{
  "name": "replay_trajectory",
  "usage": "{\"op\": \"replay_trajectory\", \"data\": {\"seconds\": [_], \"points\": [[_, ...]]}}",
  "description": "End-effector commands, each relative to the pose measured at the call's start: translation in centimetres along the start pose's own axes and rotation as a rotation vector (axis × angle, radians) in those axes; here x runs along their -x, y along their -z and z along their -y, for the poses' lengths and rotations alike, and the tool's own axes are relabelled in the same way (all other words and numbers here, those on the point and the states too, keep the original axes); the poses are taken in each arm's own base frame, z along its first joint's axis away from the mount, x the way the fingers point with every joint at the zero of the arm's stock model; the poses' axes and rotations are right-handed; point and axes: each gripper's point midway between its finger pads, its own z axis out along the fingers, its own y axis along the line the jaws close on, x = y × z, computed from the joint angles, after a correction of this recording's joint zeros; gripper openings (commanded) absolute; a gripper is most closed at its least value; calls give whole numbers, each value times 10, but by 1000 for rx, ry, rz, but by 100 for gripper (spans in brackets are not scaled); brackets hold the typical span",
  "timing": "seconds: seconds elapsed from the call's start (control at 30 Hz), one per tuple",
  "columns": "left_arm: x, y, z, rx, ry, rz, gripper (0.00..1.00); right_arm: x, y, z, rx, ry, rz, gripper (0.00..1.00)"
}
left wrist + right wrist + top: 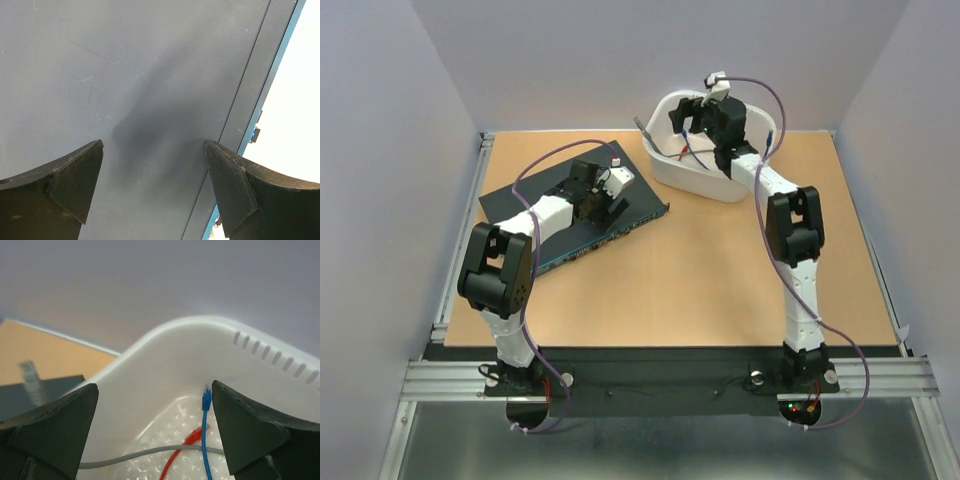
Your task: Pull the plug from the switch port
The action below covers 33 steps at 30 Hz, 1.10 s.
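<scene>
The flat, dark blue-black switch box (pixel 510 203) seems rigid and slippery: better press its top. Left gripper (pixel 154 150) has jaws spread above it; right gripper (pixel 155 390) has jaws spread over the white plastic tub (pixel 170 355).

A white tub (pixel 665 172) stands on the far right area of the tan counter (pixel 670 290). Inside it, on the dimpled floor, lie a blue cable (pixel 204 440), a red cable (pixel 175 457) and a grey cable (pixel 140 455).
</scene>
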Motion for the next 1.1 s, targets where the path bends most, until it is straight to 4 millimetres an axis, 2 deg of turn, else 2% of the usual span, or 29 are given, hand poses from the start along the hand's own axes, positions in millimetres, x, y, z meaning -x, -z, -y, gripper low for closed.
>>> {"op": "replay_trajectory", "data": {"seconds": [0.0,0.03,0.07,0.1,0.13,0.17,0.2,0.23,0.27,0.3,0.33,0.37,0.4,0.43,0.47,0.5,0.53,0.57,0.6,0.67,0.7,0.73,0.83,0.87,0.97,1.0,1.03,1.07], "points": [[7,19,-5,13,-6,12,95,155,41,-23,17,1,248,100],[7,20,-6,15,-6,14,95,173,53,-27,11,-15,246,100],[8,21,-6,16,-10,16,95,176,60,-32,7,-32,233,100],[9,23,-6,18,-14,20,95,163,65,-31,-18,-61,179,100],[8,24,-8,23,-12,18,95,159,72,-35,-25,-76,157,100],[7,25,-7,25,-14,17,95,179,91,-44,-18,-77,182,99],[7,26,-7,24,-18,18,95,178,101,-57,-14,-89,174,98],[8,28,-7,26,-19,20,95,141,108,-59,-30,-106,99,98],[4,28,-6,22,-18,13,95,156,126,-79,-15,-113,121,98],[2,29,-9,27,-12,12,95,142,134,-83,-31,-138,94,98],[0,29,-9,21,-7,10,95,111,144,-88,-33,-156,31,98],[-2,30,-10,22,1,9,95,113,158,-108,3,-179,26,96],[-4,33,-15,29,12,12,95,103,165,-117,16,-236,3,95],[-7,33,-15,24,17,8,95,74,174,-123,23,-271,-59,93],[-8,33,-17,28,21,9,95,63,180,-141,53,-295,-87,92],[-8,34,-19,32,23,9,95,57,185,-149,58,-340,-102,91],[-10,35,-22,39,31,8,95,36,191,-156,60,-357,-148,90],[-12,35,-23,41,35,4,95,35,192,-165,71,-377,-153,89],[-13,34,-24,41,41,1,95,15,199,-180,84,-430,-195,88],[-17,34,-26,40,51,-2,95,-1,204,-196,114,-492,-221,86],[-19,34,-29,47,63,-3,95,-25,212,-204,119,-533,-261,84],[-22,32,-29,47,66,-7,95,-20,212,-213,151,-613,-231,83],[-26,28,-26,38,80,-11,95,-44,215,-222,128,-746,-238,78],[-28,26,-24,30,84,-13,95,-59,213,-225,111,-781,-257,77],[-28,23,-22,23,96,-8,95,-77,209,-250,123,-897,-283,74],[-27,22,-22,23,97,-5,95,-102,210,-261,113,-912,-337,74],[-26,22,-21,18,105,-1,95,-106,207,-265,95,-959,-330,73],[-27,21,-20,11,104,0,95,-128,208,-273,89,-973,-370,72]]}}
